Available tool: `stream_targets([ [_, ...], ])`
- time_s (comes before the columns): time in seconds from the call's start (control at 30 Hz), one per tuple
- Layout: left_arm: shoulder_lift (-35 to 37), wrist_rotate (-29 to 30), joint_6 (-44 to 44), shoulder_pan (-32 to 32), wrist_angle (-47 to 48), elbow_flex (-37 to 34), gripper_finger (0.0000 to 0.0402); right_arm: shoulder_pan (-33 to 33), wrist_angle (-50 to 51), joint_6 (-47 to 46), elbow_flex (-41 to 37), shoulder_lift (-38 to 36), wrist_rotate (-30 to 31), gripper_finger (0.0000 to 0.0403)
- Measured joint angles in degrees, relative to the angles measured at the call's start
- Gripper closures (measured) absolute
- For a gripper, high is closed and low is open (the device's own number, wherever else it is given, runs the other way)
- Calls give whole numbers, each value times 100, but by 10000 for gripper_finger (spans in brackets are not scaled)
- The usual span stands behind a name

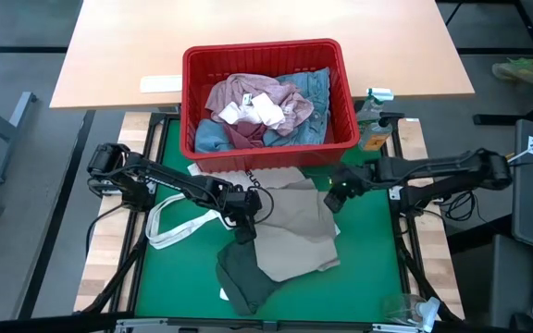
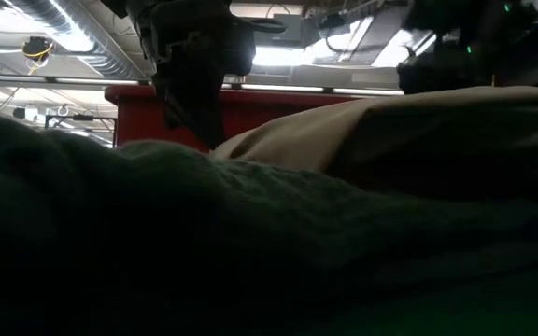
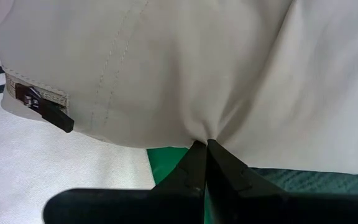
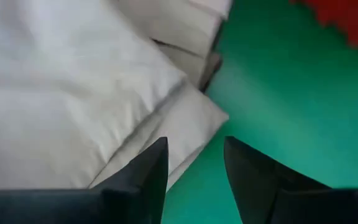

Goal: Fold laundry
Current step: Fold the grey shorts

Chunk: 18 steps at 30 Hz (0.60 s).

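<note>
Beige trousers point(image 1: 294, 225) lie crumpled on the green mat point(image 1: 368, 250) of the tabletop, their long axis running roughly from the red basket point(image 1: 266, 148) down toward the near edge, slightly slanted. The cloth is creased and partly doubled over; a stitched seam and a small dark tag show in the left wrist view. A dark green top point(image 1: 243, 277) lies bunched under the trousers' near left corner, partly covered by them. A white tote bag point(image 1: 188, 222) rests at the trousers' left side, touching them.

The red basket stands at the far edge of the mat and holds a mottled pink top point(image 1: 248, 106), light blue denim jeans point(image 1: 313, 88) and small white socks point(image 1: 253, 111), heaped together.

The left tool point(image 3: 205, 146) is closed, pinching a fold at the trousers' left edge. The right tool point(image 4: 194, 162) stands with its fingers apart, gripping nothing, just above the trousers' right far corner, beside bare mat.
</note>
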<state>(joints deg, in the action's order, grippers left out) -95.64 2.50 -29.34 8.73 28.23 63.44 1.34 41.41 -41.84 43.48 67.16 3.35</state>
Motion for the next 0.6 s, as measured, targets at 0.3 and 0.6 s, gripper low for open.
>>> stream_targets([
  [0.3,-2,0,0,0,0,0,402,20,-1669,-1259,-1194,6,-45,249],
  [0.6,-2,0,0,0,0,0,402,20,-2825,-1347,-1510,6,12,249],
])
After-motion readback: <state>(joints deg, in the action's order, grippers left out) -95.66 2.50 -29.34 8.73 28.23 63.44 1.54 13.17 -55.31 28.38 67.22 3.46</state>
